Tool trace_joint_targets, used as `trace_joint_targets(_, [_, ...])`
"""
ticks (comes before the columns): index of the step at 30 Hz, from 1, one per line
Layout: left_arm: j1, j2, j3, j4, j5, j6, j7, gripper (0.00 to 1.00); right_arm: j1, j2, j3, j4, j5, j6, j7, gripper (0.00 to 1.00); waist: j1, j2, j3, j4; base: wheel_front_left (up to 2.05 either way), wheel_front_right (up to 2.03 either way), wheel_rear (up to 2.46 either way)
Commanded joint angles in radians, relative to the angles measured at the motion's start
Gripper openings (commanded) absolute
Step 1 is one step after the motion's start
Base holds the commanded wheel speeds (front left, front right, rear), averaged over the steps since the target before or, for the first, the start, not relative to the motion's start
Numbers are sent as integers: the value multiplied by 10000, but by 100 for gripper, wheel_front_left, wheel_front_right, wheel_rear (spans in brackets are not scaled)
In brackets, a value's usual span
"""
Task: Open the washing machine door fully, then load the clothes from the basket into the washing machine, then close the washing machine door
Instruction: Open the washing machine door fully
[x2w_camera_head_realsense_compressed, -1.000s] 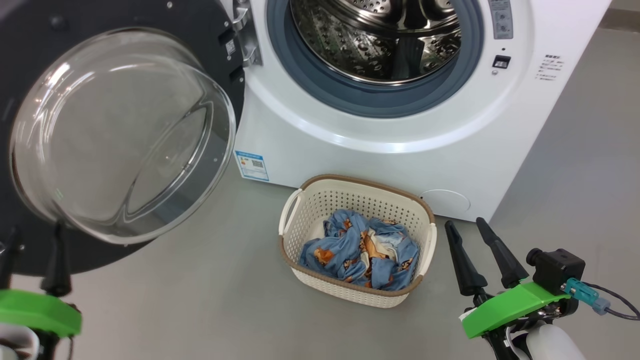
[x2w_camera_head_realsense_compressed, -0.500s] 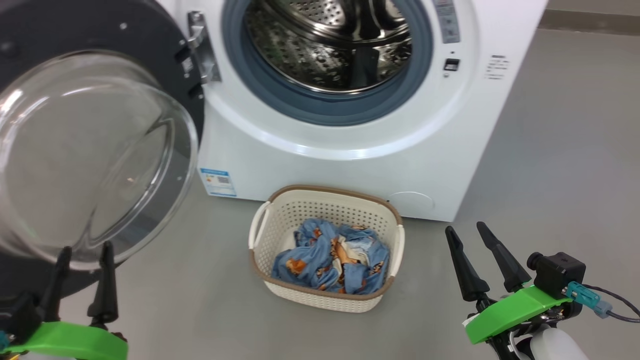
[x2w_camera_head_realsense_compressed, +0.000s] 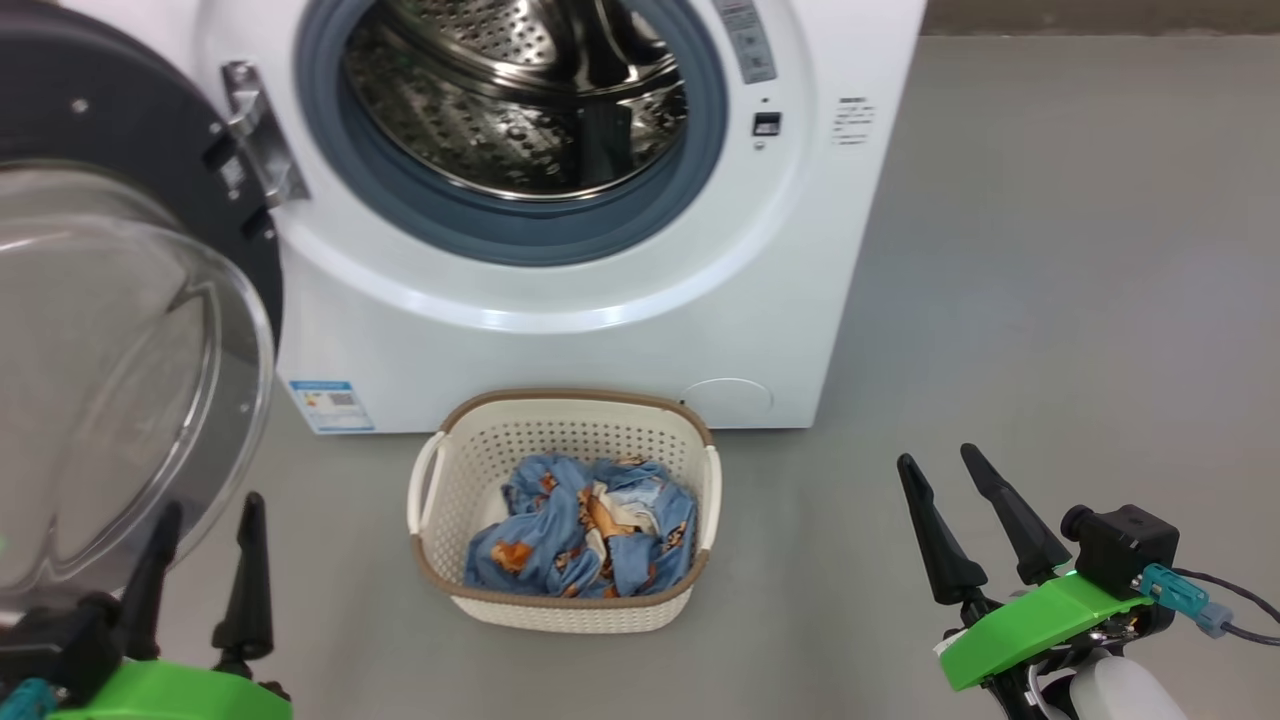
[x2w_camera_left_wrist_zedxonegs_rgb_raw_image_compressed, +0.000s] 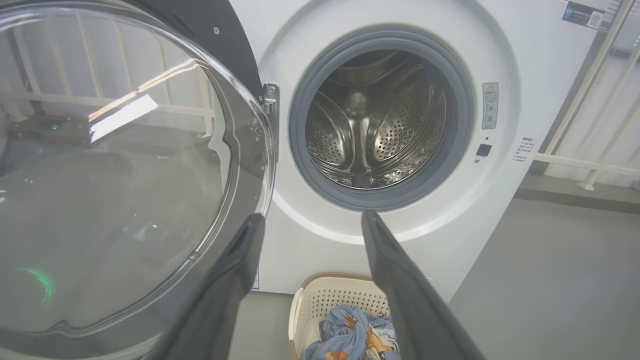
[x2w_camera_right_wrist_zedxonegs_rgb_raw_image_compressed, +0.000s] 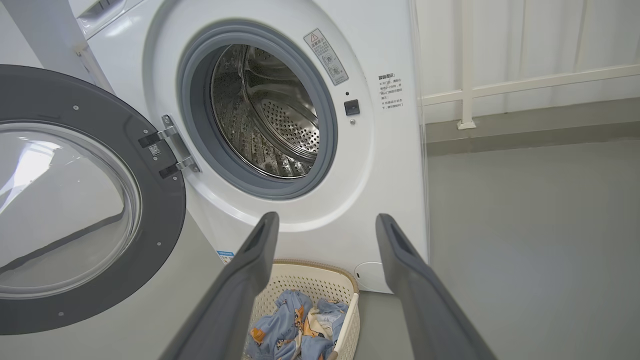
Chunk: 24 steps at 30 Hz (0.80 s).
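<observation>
The white washing machine (x2w_camera_head_realsense_compressed: 560, 340) stands ahead with its steel drum bare. Its black door (x2w_camera_head_realsense_compressed: 110, 330) with the glass bowl hangs swung wide to the left, also seen in the right wrist view as the door (x2w_camera_right_wrist_zedxonegs_rgb_raw_image_compressed: 165, 220). On the floor before the machine sits the cream basket (x2w_camera_head_realsense_compressed: 430, 490) holding the blue printed clothes (x2w_camera_head_realsense_compressed: 580, 530). My left gripper (x2w_camera_head_realsense_compressed: 205, 515) is open at the lower left, just in front of the door glass, touching nothing. My right gripper (x2w_camera_head_realsense_compressed: 940, 465) is open at the lower right, well to the right of the basket. Both hold nothing.
Grey floor (x2w_camera_head_realsense_compressed: 1050, 300) spreads to the right of the machine. A white railing (x2w_camera_right_wrist_zedxonegs_rgb_raw_image_compressed: 500, 85) stands against the wall behind it. The open door takes up the room on the left.
The head camera has swung to the right, so machine, door and basket sit further left in view. Both grippers stay open; the left one shows more fully.
</observation>
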Motion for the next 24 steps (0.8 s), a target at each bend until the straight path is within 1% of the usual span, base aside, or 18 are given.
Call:
trace_joint_targets(1, [-172, 174, 333, -286, 45, 95, -28, 100, -42, -61, 215, -276, 53, 16, -122, 100, 0, 0, -45, -333, 0, 0, 0])
trace_joint_targets(10, [27, -212, 271, -257, 146, 142, -106, 100, -20, -128, 264, -305, 42, 16, -122, 100, 0, 0, -51, -736, 0, 0, 0])
trace_joint_targets(18, [55, -297, 270, -118, 391, -105, -142, 100, 85, -157, 229, -303, 22, 16, -122, 100, 0, 0, -133, -934, 0, 0, 0])
trace_joint_targets(24, [71, -357, 248, -99, 654, -153, -151, 100, 164, -219, 112, -324, -31, 16, -122, 100, 0, 0, -205, -975, 0, 0, 0])
